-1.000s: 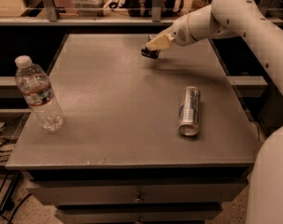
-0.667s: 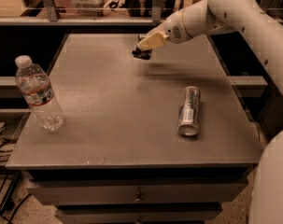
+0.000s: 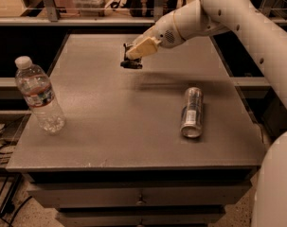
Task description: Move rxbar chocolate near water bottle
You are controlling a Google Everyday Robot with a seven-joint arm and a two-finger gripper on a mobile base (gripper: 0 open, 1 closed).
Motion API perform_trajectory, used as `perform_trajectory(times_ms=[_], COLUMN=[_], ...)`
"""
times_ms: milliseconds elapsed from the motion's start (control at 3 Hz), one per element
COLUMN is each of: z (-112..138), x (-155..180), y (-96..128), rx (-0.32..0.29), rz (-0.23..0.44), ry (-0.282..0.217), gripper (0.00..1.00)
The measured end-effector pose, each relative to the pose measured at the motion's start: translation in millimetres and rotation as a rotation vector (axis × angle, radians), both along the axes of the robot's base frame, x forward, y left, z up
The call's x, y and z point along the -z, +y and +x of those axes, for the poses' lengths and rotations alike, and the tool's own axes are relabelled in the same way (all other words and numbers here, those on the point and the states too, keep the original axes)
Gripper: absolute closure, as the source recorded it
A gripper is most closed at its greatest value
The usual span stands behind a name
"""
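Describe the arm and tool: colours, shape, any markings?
The arm is a smooth glossy white tubular shell with small dark dots along it and a perforated patch near the wrist. The tool, above the far side of the grey table, has blocky beige fingers. No loose cables show.

The grey desk [image 3: 114, 131] carries two things. The water bottle [image 3: 39, 97] stands upright near its left edge, white cap on top. A silver can [image 3: 192, 111] lies on its side toward the right, its length running front to back, well apart from the bottle. Above the far middle the tool [image 3: 133, 56] hangs clear of the surface, clamped on the rxbar chocolate [image 3: 130, 63].
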State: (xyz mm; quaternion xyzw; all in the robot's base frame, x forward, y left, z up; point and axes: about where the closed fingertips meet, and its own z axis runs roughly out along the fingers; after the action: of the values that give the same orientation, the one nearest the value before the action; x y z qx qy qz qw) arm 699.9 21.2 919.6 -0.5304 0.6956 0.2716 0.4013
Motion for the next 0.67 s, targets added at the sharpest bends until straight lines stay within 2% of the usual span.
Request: perform_trajectory(times_ms=[333, 667], z=[-1, -20], x=[3, 6], y=[6, 31], rx=[-0.029, -0.100], rz=[-0.016, -0.028], ry=[0.008, 0.005], gripper=[1.00, 1.00])
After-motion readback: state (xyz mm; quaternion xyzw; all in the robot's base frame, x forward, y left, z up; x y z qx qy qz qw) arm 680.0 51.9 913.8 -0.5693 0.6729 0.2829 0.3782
